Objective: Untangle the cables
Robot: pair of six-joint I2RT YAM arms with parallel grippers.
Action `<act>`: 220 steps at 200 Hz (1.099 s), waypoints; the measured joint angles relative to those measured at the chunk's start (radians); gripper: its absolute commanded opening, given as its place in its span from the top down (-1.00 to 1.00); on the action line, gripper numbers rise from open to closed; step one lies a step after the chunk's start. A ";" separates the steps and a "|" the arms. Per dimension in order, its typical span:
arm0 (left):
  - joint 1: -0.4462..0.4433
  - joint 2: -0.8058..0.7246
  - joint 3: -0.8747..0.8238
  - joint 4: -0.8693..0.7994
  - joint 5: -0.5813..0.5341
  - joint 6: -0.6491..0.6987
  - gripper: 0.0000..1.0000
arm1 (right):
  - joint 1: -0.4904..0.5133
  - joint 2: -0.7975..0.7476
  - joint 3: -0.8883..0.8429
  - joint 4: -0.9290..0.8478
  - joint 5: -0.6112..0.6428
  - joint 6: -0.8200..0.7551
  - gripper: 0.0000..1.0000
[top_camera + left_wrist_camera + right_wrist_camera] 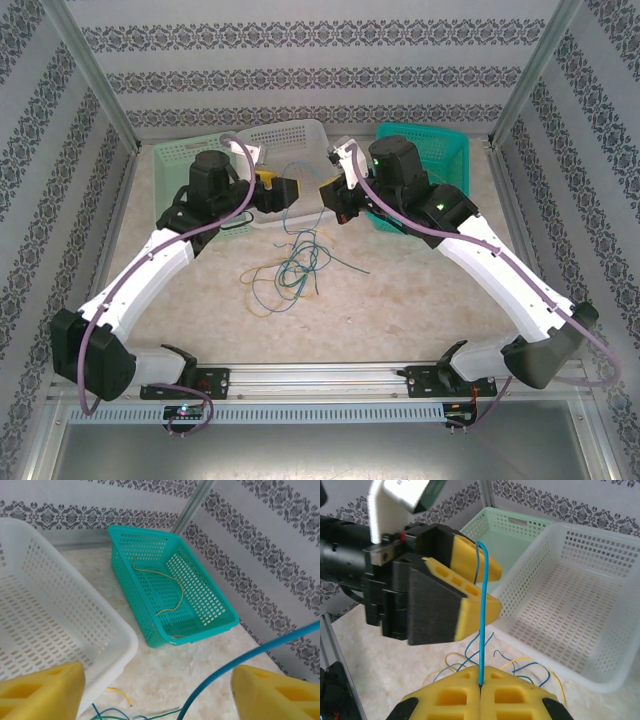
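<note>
Our right fingers (481,694) are pinched tight on the blue cable (481,630). It runs up between our left fingers (287,190), which are spread wide and grip nothing. The other cables (290,268) lie knotted on the table (400,300) below both. If we pull apart now, the strand may slip from the pinch or drag the knot tighter.
</note>
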 measured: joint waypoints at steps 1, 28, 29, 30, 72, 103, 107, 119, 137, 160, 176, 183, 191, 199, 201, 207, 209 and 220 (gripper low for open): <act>0.000 0.002 0.002 0.000 0.001 0.004 -0.29 | 0.000 0.000 0.000 0.002 -0.002 0.000 1.00; 0.000 0.022 0.013 -0.017 -0.011 0.029 0.59 | 0.005 0.014 0.000 0.026 -0.033 0.004 0.98; 0.000 0.022 0.013 -0.018 -0.013 0.031 0.62 | 0.005 0.014 0.001 0.028 -0.034 0.004 0.96; 0.000 0.022 0.014 -0.020 -0.015 0.033 0.64 | 0.005 0.015 0.001 0.029 -0.035 0.004 0.94; 0.004 0.014 0.097 -0.113 -0.159 0.128 1.00 | 0.011 0.065 0.005 0.036 -0.019 0.025 -0.45; 0.046 0.010 0.208 -0.200 -0.270 0.199 1.00 | 0.010 0.090 -0.003 0.045 0.044 0.053 -0.75; 0.057 0.010 0.222 -0.208 -0.287 0.207 1.00 | 0.010 0.092 -0.007 0.047 0.053 0.063 -0.75; 0.091 0.012 0.261 -0.235 -0.335 0.222 1.00 | 0.010 0.096 -0.011 0.047 0.072 0.075 -0.75; 0.156 0.017 0.306 -0.261 -0.407 0.233 1.00 | 0.008 0.108 -0.014 0.047 0.095 0.093 -0.75; 0.262 0.041 0.350 -0.292 -0.470 0.234 1.00 | -0.002 0.113 -0.048 0.041 0.122 0.116 -0.76; 0.325 0.060 0.361 -0.311 -0.489 0.233 1.00 | -0.010 0.113 -0.087 0.039 0.129 0.135 -0.77; 0.347 0.072 0.364 -0.321 -0.495 0.231 1.00 | -0.016 0.113 -0.102 0.037 0.129 0.140 -0.77; 0.365 0.085 0.367 -0.330 -0.499 0.230 1.00 | -0.022 0.113 -0.117 0.034 0.129 0.148 -0.77; 0.380 0.101 0.367 -0.339 -0.502 0.229 1.00 | -0.024 0.113 -0.127 0.031 0.129 0.155 -0.77; 0.385 0.106 0.367 -0.340 -0.503 0.227 1.00 | -0.026 0.113 -0.130 0.032 0.129 0.155 -0.77; 0.393 0.119 0.366 -0.344 -0.502 0.225 1.00 | -0.030 0.113 -0.135 0.032 0.129 0.158 -0.77; 0.397 0.124 0.366 -0.346 -0.502 0.222 1.00 | -0.030 0.113 -0.137 0.032 0.129 0.159 -0.77; 0.415 0.149 0.364 -0.346 -0.499 0.213 1.00 | -0.034 0.112 -0.143 0.032 0.129 0.163 -0.77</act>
